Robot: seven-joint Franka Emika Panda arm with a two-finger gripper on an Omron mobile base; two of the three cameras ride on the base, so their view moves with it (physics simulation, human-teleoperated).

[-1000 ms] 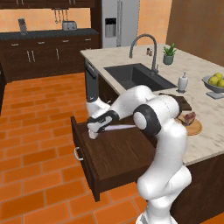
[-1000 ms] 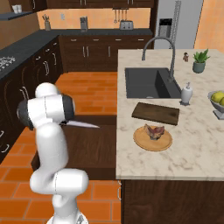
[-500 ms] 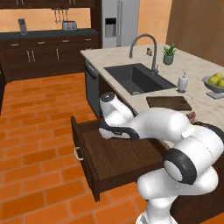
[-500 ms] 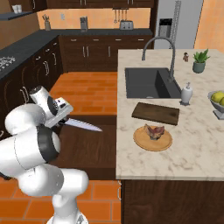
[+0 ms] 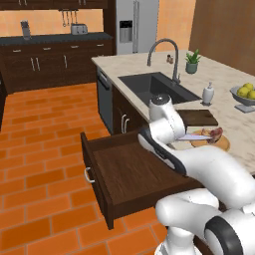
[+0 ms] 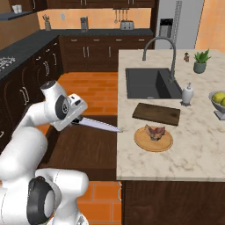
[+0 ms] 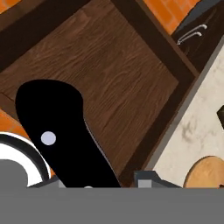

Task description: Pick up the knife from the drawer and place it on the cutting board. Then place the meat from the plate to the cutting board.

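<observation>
1. Your gripper (image 6: 77,117) is clamped on the knife (image 6: 99,125) by its black handle, up over the open drawer (image 5: 130,172).
2. The blade runs level, tip toward the counter edge.
3. The cutting board (image 6: 157,114) lies beyond the tip, just behind the plate (image 6: 153,139) holding the meat (image 6: 154,131).

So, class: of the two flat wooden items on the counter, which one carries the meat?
The round tan plate carries the meat; the dark rectangular cutting board lies bare.
</observation>
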